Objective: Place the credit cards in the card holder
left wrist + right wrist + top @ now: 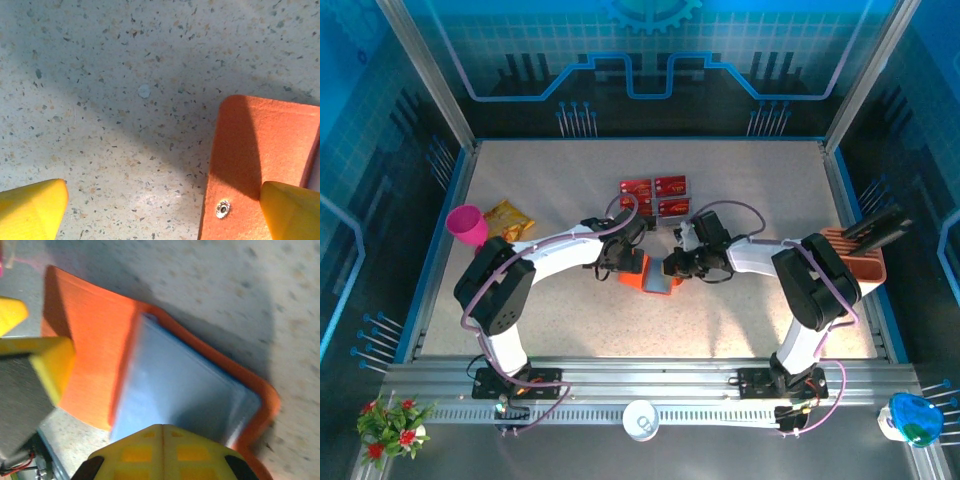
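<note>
Open room on the table (750, 300) lies toward 6 o'clock of the card holder (650, 277), which sits unfolded at centre. The orange rack (855, 262) stands well apart at 3 o'clock. Four credit cards (655, 196) lie near, at 12 o'clock, none pocketed. Our left gripper (160, 215) is spread, one finger on the orange flap beside the snap stud (223, 208); we judge it should pin that flap flat. Our right gripper (162, 440) is pressed together at the grey pocket's edge; whether it nips the lip we cannot tell.
</note>
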